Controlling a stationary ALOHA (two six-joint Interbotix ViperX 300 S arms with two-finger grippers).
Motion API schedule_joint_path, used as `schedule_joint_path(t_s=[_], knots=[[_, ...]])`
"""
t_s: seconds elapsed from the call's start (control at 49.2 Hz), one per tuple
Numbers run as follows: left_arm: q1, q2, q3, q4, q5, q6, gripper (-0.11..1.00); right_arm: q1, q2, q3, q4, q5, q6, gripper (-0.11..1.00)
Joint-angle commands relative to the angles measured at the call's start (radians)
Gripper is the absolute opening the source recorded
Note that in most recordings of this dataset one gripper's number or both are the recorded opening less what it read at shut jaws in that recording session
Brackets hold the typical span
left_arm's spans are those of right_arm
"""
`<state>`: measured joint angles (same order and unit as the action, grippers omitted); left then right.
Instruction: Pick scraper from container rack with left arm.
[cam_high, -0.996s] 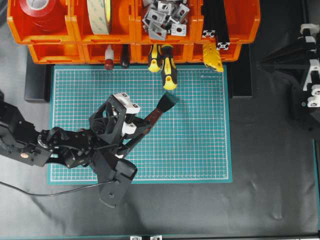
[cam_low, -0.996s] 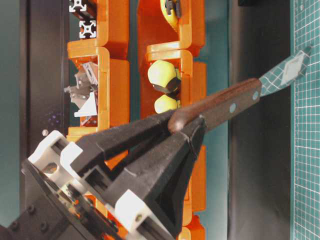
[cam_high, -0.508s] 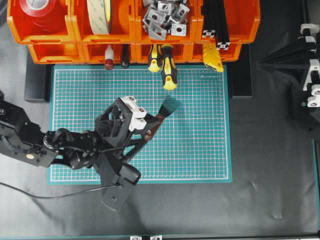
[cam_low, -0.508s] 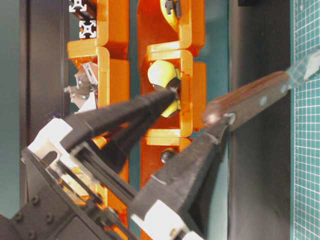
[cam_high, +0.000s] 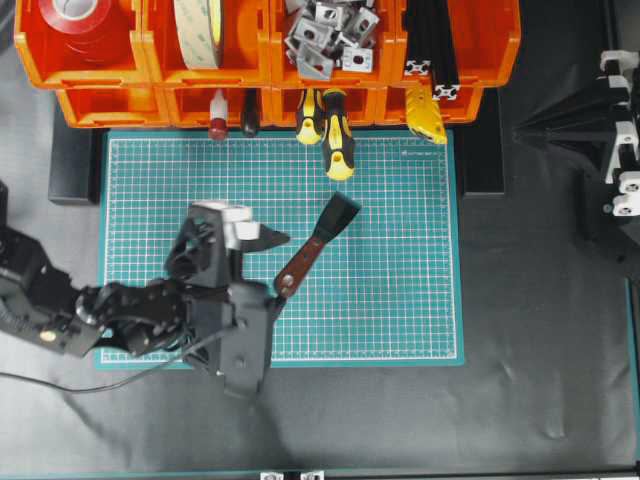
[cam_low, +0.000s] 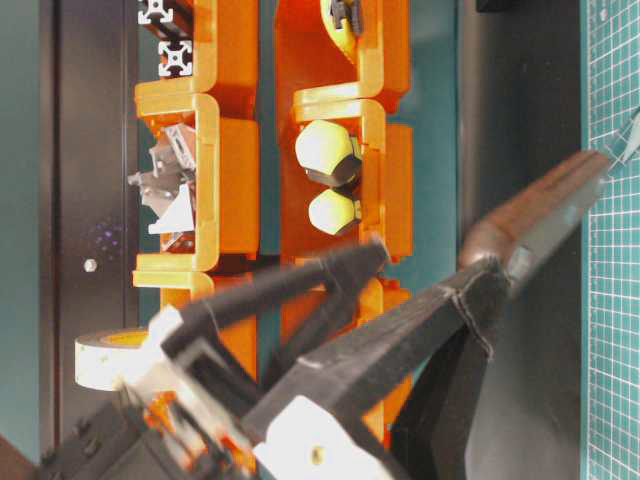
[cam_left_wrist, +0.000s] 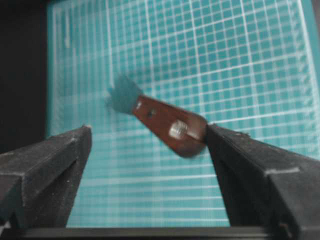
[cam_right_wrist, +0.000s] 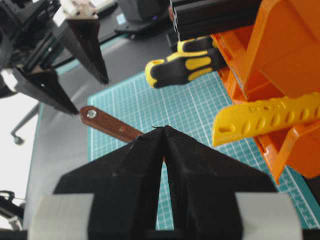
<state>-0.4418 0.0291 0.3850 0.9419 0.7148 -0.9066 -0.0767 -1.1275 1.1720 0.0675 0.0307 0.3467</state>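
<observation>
The scraper (cam_high: 314, 245) is in mid-air above the green mat (cam_high: 400, 300), clear of the container rack (cam_high: 130, 105), just let go: the left gripper (cam_high: 268, 270) fingers (cam_left_wrist: 250, 175) stand wide apart at its handle; right gripper (cam_right_wrist: 164, 137) fingers closed.

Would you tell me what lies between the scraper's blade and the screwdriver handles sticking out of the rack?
Only bare green mat separates scraper from screwdrivers, as the overhead view shows.
</observation>
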Motion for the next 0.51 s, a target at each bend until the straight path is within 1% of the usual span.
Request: schedule_joint_path(t_s=[0.0,0.041,0.102,0.244,0.366,0.488], knots=[[-0.008,-0.028,0.005,0.0,0.018,-0.158,0.88,0.006,0.008,-0.021,-0.002,0.015,-0.002,0.01],[-0.006,-0.032,0.012,0.0,0.018,-0.207,0.88,0.006,0.008,-0.021,-0.002,0.021,-0.002,0.01],[-0.008,-0.038,0.021,0.0,0.018,-0.258,0.87,0.005,0.008,-0.021,-0.002,0.025,-0.002,0.01],[-0.008,-0.055,0.046,0.0,0.018,-0.339,0.87,0.005,0.008,-0.021,-0.002,0.023,-0.002,0.01],[-0.021,-0.107,0.075,0.0,0.017,-0.377,0.87,0.005,0.006,-0.021,-0.002,0.025,-0.003,0.01],[-0.046,-0.204,0.124,0.002,0.015,-0.379,0.87,0.005,0.0,-0.025,-0.005,0.026,-0.006,0.01]])
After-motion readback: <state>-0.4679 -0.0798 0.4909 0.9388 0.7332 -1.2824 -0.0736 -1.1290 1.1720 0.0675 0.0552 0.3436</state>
